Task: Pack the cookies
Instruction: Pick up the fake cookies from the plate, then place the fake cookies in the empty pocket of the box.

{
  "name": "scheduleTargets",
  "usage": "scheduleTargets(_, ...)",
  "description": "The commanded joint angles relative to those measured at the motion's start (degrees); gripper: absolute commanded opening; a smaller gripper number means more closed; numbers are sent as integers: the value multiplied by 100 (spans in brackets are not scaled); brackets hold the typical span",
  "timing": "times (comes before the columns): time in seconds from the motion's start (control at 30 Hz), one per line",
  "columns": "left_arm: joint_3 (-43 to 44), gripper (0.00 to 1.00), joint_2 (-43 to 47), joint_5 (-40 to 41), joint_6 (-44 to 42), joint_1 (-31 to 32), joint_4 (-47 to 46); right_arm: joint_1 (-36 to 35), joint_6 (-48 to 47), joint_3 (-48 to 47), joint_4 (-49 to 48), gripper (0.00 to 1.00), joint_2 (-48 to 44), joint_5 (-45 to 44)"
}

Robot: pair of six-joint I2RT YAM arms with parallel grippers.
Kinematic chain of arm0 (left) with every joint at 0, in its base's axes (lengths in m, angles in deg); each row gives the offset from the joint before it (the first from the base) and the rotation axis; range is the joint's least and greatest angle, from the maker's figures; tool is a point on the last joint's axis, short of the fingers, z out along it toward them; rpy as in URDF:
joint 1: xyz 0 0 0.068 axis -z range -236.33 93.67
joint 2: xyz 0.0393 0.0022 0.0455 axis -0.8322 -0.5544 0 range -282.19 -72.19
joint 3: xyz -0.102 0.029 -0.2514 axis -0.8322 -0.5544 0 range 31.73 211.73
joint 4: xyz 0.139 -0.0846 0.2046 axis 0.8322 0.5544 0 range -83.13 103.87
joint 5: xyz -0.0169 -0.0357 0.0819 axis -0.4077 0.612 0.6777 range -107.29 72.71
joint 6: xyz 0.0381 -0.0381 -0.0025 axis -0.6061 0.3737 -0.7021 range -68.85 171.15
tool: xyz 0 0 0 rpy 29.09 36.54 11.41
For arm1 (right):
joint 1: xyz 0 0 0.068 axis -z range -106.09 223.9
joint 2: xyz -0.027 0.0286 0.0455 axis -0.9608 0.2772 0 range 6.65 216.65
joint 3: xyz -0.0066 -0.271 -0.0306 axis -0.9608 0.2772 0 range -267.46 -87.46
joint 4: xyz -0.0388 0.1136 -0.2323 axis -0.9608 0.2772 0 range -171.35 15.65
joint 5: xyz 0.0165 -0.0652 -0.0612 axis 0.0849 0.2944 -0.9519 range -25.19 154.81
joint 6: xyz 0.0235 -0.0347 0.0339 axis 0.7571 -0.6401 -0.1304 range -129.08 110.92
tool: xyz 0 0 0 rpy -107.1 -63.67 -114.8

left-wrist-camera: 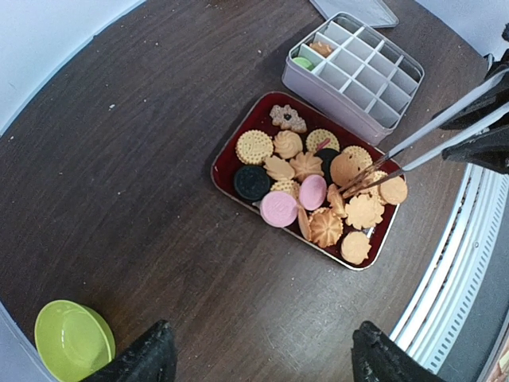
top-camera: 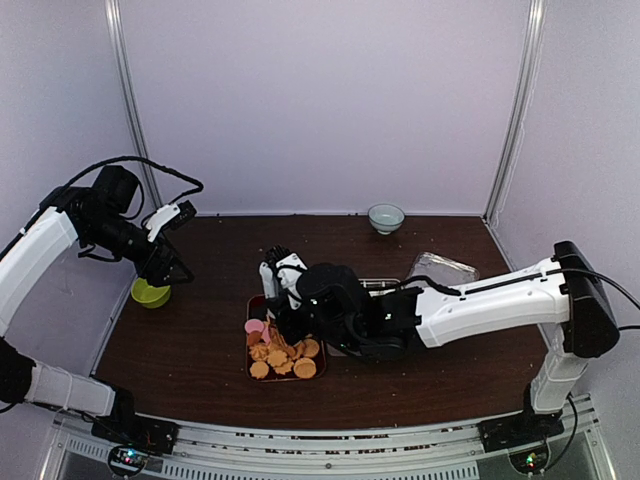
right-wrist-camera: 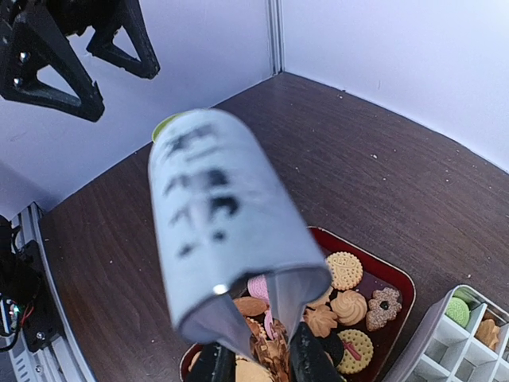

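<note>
we take the dark brown wooden table (top-camera: 200, 340) as our mark. behind its far edge rises a plain, pale lavender back wall (top-camera: 320, 100). a slim metal left post (top-camera: 125, 80) stands at the table's far left corner and a matching right post (top-camera: 517, 100) at its far right corner. a pale left wall (top-camera: 50, 90) and right wall (top-camera: 590, 120) close the table's sides. a ribbed metal rail (top-camera: 330, 455) runs along its near edge. the light falls soft and even, and we see pale specks on the tabletop.

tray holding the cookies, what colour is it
The tray is dark red with a thin silvery rim; it shows best in the left wrist view.
</note>
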Motion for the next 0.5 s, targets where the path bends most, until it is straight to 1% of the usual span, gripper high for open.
scheduleTargets(0.0,147,78,-69,-125,-73,-46,8,132,163,145,-252,4,-619,140)
scheduleTargets(0.1,181,78,-86,-135,-73,-42,19,166,237,307,-315,0,-784,154)
scheduleTargets(0.3,252,78,-132,-139,-77,-42,50,205,290,555,-292,0,-1033,13)
scheduleTargets(0.47,287,78,-158,-144,-77,-42,67,534,100,814,-234,0,-1545,-216)
